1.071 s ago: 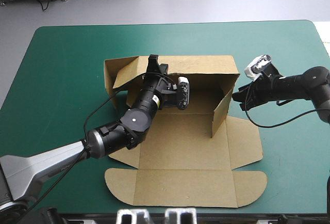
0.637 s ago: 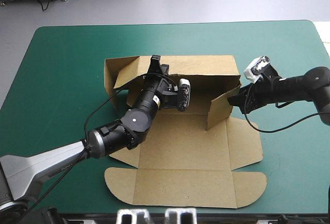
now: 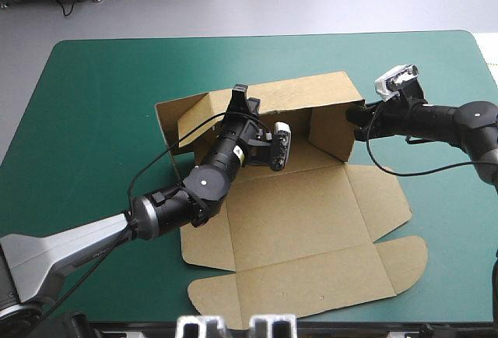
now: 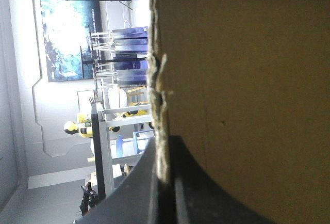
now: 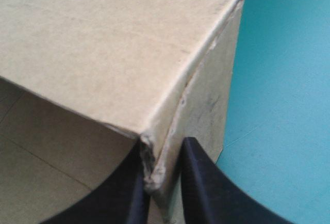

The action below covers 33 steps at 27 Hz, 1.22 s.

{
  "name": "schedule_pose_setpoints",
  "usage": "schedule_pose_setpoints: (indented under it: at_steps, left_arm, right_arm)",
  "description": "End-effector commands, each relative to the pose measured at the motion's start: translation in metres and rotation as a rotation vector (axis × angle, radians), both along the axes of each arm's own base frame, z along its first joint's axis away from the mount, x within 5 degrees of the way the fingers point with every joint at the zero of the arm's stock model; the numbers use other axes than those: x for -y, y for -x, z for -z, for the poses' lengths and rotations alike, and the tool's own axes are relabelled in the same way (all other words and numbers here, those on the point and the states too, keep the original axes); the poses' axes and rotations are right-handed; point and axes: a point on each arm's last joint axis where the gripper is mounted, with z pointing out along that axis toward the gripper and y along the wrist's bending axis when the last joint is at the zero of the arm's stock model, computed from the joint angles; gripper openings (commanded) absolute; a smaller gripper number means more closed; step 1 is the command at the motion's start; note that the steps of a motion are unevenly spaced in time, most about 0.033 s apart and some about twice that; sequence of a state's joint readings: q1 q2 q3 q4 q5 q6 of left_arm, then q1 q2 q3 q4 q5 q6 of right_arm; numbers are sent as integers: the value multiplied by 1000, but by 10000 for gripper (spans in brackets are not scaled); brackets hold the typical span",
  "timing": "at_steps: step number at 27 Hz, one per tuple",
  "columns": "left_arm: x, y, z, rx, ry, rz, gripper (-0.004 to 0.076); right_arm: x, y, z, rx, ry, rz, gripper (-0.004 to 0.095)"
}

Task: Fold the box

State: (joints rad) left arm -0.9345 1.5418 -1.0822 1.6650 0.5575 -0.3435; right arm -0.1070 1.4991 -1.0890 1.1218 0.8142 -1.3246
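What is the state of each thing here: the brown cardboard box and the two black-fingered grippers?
Brown cardboard box: partly folded, far and right walls raised, lid flat.
Left gripper: shut on the far wall's edge.
Right gripper: closing on the box's far right corner.

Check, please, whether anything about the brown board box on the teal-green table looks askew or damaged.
Yes. The brown cut-board box lies askew, its edges slanting against those of the teal-green table cover. The wall corner between the right gripper's fingers is frayed and crumpled; the edge in the left gripper looks ragged too.
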Motion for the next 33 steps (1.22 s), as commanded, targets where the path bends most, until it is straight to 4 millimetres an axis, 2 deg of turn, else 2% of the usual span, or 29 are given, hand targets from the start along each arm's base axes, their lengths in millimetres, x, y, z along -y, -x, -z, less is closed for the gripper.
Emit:
schedule_pose_setpoints:
  at_steps: [1,6,8,12,16,19,24,29,33]
  left_arm:
    - [-3,5,-26,83,38,9,-10]
    - [-7,4,-29,88,102,-47,-3]
    - [-8,3,-30,115,88,-58,29]
    - [-9,3,-31,123,85,-67,173]
    - [-9,2,-30,122,82,-67,352]
    - [-7,3,-30,110,100,-56,417]
    - [8,18,-35,49,198,63,386]
    - [21,53,-63,31,375,158,329]
    - [18,76,-90,27,507,212,294]
  right_arm:
    - [-12,-3,-12,49,-51,-5,-22]
    - [-33,0,-6,52,-10,-91,-5]
    - [-35,0,-5,51,13,-106,-5]
    - [-35,1,-4,29,11,-100,-4]
    - [-34,1,-2,19,21,-98,-4]
    - [-34,1,-2,18,28,-98,-4]
    - [-30,0,1,-11,52,-48,-3]
    - [-28,-1,2,-39,52,-13,-3]
    - [-29,1,2,-64,29,-6,-4]
